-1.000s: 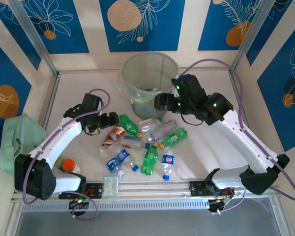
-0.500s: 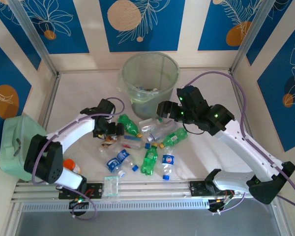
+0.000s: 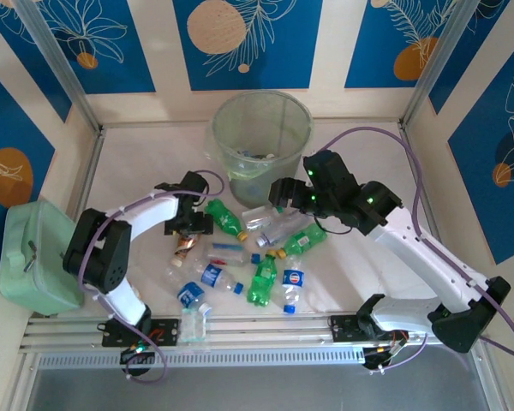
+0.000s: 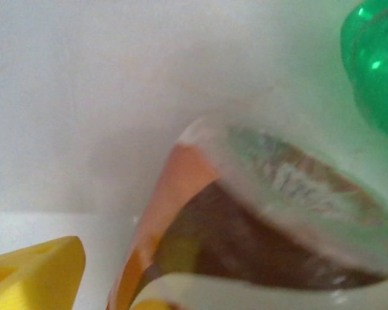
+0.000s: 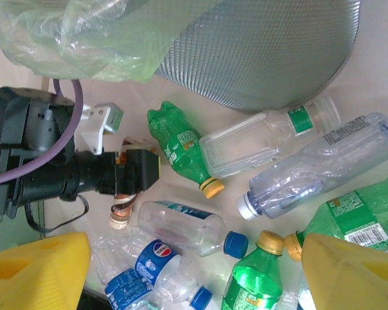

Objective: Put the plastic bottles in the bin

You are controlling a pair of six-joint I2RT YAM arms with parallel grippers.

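Note:
The bin stands at the back middle, and its ribbed wall shows in the right wrist view. Several plastic bottles lie in front of it: a green one, clear ones and blue-labelled ones. My left gripper is low over a brown-and-orange labelled bottle, open, with a strip of table between its yellow fingertip and the bottle. My right gripper hangs open above the pile, its yellow fingers wide apart and holding nothing.
A mint-green boxy container sits at the left edge. A clear bottle lies by the front rail. The bin's liner bag droops over its rim. Walls close in the back and both sides.
The left gripper moved down onto the brown-and-orange bottle, its arm folding in. The right gripper dropped from the bin's rim toward the pile. Two blue-labelled bottles near the front shifted.

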